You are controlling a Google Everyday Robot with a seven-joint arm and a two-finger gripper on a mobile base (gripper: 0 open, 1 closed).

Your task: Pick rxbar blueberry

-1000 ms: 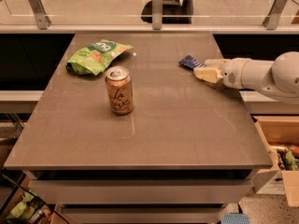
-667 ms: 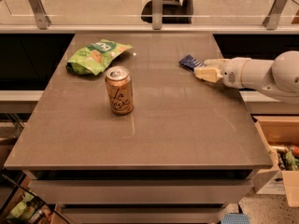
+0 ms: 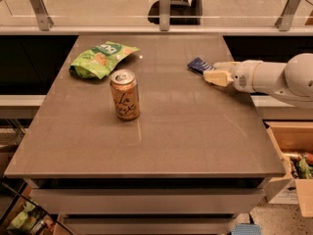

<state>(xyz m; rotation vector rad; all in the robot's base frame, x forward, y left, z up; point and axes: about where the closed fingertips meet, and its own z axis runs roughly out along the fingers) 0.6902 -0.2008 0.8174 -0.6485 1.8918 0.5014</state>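
The rxbar blueberry [image 3: 197, 64], a small flat dark-blue bar with white stripes, lies on the grey table [image 3: 186, 126] near its far right edge. My gripper [image 3: 211, 71] reaches in from the right at table height, on a white arm [image 3: 274, 77]. Its two yellowish fingers [image 3: 218, 78] are closed, and their tips are at the bar's right end. The bar rests flat on the table. I cannot tell whether the fingertips touch it.
A peach-coloured drink can [image 3: 125, 94] stands upright left of the table's middle. A green snack bag [image 3: 100, 58] lies at the far left. A glass railing with metal posts [image 3: 165, 8] runs behind the table. A cardboard box [image 3: 296, 160] sits on the floor at the right.
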